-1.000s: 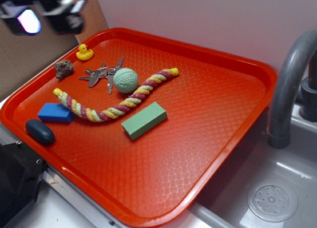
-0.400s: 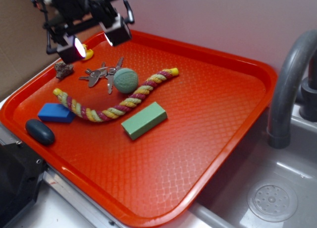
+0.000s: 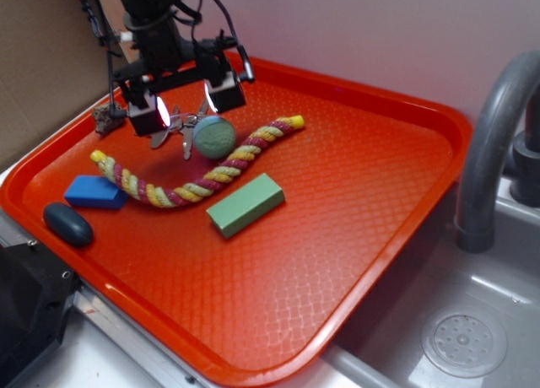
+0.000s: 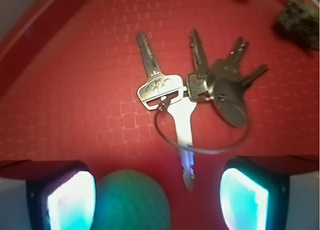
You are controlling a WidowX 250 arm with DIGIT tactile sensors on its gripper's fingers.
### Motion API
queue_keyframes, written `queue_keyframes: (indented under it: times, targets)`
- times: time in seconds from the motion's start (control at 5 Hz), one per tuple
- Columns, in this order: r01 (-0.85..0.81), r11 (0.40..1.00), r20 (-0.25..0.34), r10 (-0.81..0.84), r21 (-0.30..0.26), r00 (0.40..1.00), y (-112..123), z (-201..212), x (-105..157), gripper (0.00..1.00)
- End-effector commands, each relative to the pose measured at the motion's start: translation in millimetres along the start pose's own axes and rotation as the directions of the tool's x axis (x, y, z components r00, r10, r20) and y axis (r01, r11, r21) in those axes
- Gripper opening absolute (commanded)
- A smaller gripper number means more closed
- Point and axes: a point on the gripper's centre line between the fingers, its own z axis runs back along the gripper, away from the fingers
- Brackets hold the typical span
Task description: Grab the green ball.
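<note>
The gripper (image 3: pixel 187 104) hangs over the tray (image 3: pixel 380 194), fingers spread. The green ball (image 3: pixel 214 137) lies on the tray between the fingers, nearer the left finger in the wrist view. The keys (image 4: pixel 195 90) lie just ahead of the fingertips, close to the ball. The rope (image 3: pixel 202 173) runs along the ball's near side. The block (image 3: pixel 246 204) lies in front of the rope.

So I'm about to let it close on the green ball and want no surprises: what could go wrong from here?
The keys lie right beside the green ball, so the open gripper may snag them too. In the wrist view the ball sits off-centre toward one finger, so it might get nudged into the rope.
</note>
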Motion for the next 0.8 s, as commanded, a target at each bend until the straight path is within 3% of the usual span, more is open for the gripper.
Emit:
queue_keyframes:
  times: [0.0, 0.2, 0.6]
  targets:
    - [-0.011, 1.000, -0.051, 0.012, 0.009, 0.999, -7.8, -10.0, -16.6, 0.11]
    - [-0.007, 1.000, -0.031, 0.007, 0.016, 1.000, -9.0, -5.8, -26.5, 0.00]
    - [0.047, 0.999, -0.056, -0.045, 0.023, 0.997, -11.3, -1.0, -46.1, 0.00]
